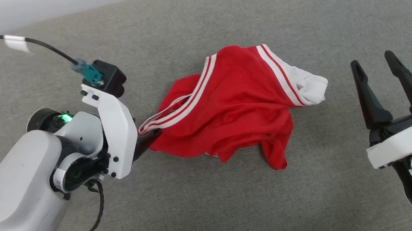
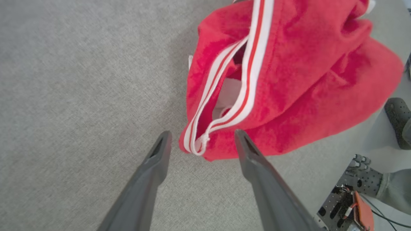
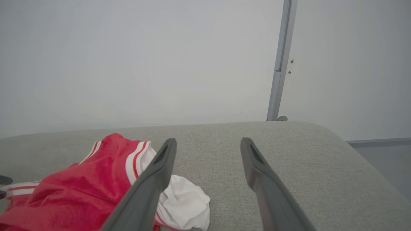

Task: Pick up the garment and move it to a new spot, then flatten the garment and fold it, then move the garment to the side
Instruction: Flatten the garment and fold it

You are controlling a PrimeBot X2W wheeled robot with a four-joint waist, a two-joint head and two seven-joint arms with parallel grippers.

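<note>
Cushion (image 1: 242,206): garment (image 1: 228,104) within left claw (image 2: 202,136) (agape)

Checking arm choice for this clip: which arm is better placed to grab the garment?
Left. The left gripper is open around the striped trim of the garment; the right gripper, open, sits apart.

Left tool (image 2: 202,134) spread wide, right tool (image 1: 372,60) spread wide

Nothing you can read, garment (image 1: 229,108) crumpled with no legible print, small white label (image 1: 59,177) on the left wrist too blurred to make out
</note>
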